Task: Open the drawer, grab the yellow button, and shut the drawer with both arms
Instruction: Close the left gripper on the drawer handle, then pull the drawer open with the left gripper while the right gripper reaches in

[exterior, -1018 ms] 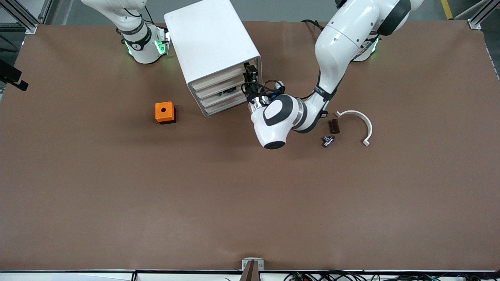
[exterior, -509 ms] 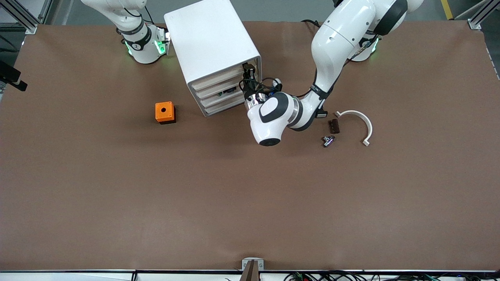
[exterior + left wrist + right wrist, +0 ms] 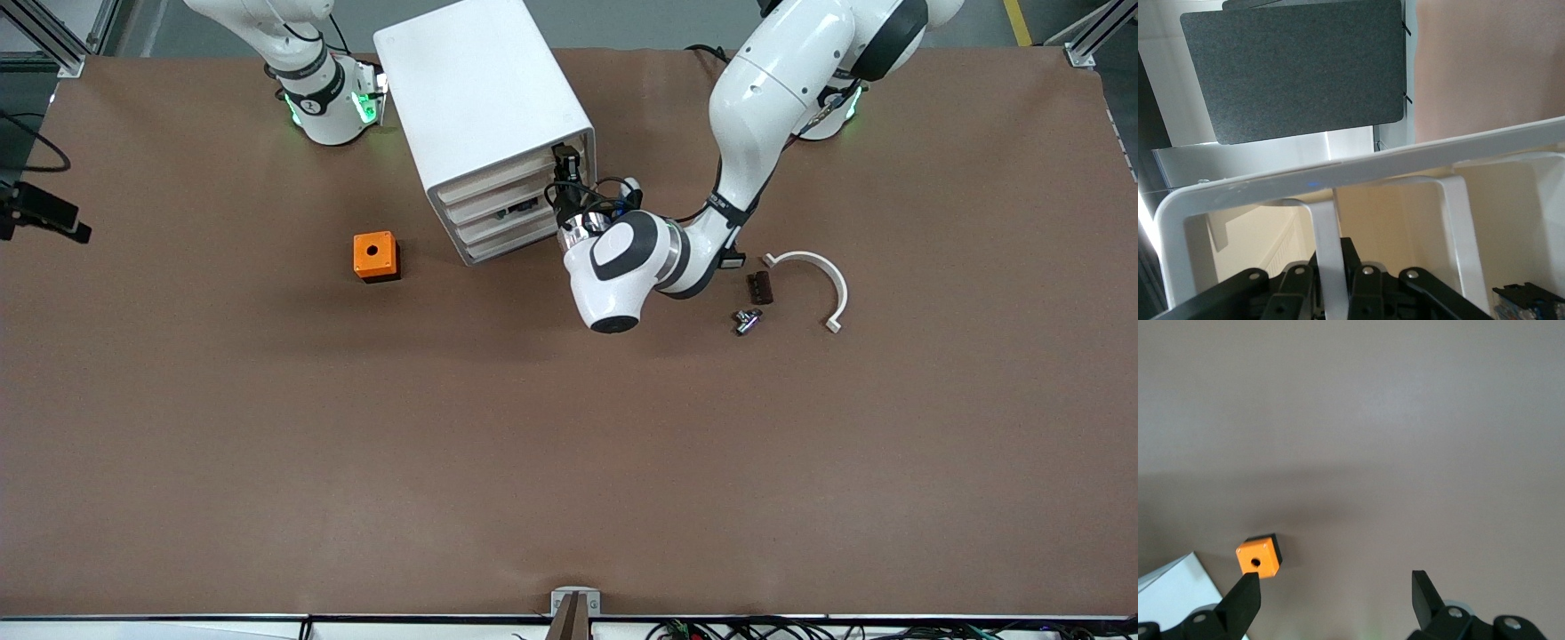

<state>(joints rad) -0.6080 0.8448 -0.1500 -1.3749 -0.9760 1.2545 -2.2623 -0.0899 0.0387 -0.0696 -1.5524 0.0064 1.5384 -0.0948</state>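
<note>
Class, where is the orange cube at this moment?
In the front view, the orange cube sits on the table beside the cabinet, toward the right arm's end.

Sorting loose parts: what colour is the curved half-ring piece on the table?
White; the curved half-ring piece shows best in the front view.

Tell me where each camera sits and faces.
Front: high across the table, facing both bases; shows the cabinet, cube and left arm.
Left wrist: on the left arm, close against the cabinet's front; left tool at the edge.
Right wrist: high, looking down at the table; open right tool.
Shared: front and right wrist both show the cube.
</note>
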